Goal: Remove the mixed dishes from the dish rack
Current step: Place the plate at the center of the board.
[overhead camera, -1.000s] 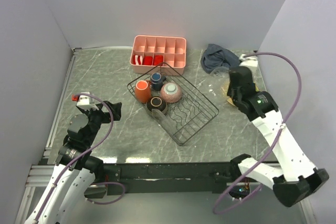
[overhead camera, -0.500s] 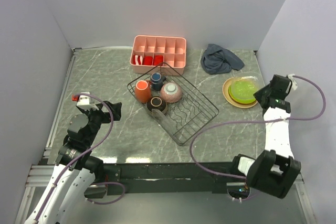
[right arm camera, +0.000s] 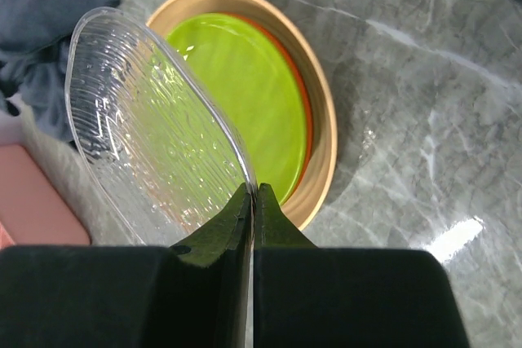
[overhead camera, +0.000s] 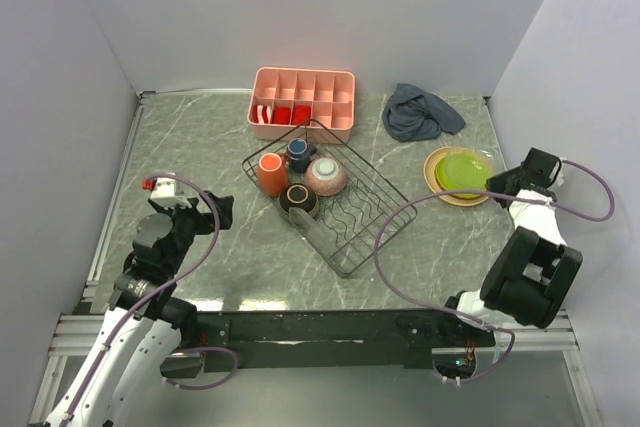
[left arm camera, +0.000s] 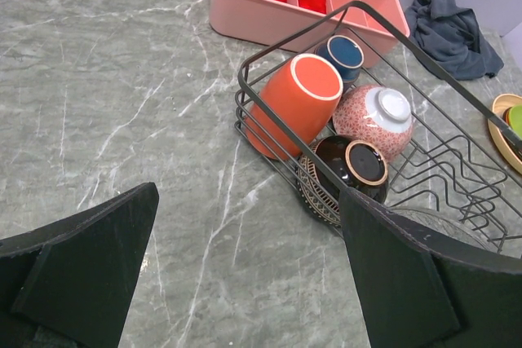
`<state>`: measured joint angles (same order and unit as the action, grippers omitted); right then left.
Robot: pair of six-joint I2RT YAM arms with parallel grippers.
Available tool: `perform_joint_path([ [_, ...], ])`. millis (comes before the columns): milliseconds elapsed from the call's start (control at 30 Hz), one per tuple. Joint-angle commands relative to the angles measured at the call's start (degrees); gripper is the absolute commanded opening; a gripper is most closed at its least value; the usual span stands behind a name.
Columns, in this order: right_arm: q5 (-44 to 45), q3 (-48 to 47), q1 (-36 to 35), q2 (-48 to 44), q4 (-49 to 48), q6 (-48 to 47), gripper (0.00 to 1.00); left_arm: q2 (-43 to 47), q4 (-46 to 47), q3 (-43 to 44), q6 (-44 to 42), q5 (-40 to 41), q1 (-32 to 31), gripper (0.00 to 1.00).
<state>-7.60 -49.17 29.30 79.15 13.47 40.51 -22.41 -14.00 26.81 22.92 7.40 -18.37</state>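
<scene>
The right wrist view alone shows the right gripper [right arm camera: 251,201] clamped on the rim of a tilted clear plate [right arm camera: 155,144]. It hangs over the stacked plates [right arm camera: 245,95], which lie to the right of the dish rack [overhead camera: 365,212]. In the left wrist view the left gripper [left arm camera: 249,193] is spread wide to the left of the rack. The orange mug [left arm camera: 295,103], blue cup [left arm camera: 342,53], pinkish bowl [left arm camera: 373,120] and dark-brown bowl [left arm camera: 347,169] sit inside the rack.

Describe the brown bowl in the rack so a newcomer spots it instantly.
On the table, find the black wire dish rack. Four dishes cluster at its far-left end; the dark-brown bowl is the nearest one, in front of the orange mug and pinkish speckled bowl. It alone is brown, its tan-ringed base showing.
</scene>
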Motion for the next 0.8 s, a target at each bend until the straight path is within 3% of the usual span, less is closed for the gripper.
perform_joint_path([
  [0,-1.7,-0.2,0.8,3.3,-4.8,1.1,0.04,-0.7,2.1,1.4,-1.5,-0.5,-0.2,0.99],
  [233,-4.4,-0.8,0.8,8.7,-5.1,-0.6,0.14,-1.4,2.0,1.6,-1.6,-0.8,0.0,0.99],
  [400,-3.0,-0.8,0.8,8.8,-4.6,-2.0,0.31,-1.6,1.9,1.7,-1.6,-0.9,-0.1,0.99],
  [600,-1.6,-1.5,0.7,6.5,-2.8,-3.6,0.48,-1.6,2.1,1.6,-1.6,-1.3,-0.1,0.99],
  [767,-0.8,-0.1,0.1,2.1,-1.0,-3.4,0.54,-1.7,2.2,1.6,-1.8,-1.9,-0.1,0.99],
])
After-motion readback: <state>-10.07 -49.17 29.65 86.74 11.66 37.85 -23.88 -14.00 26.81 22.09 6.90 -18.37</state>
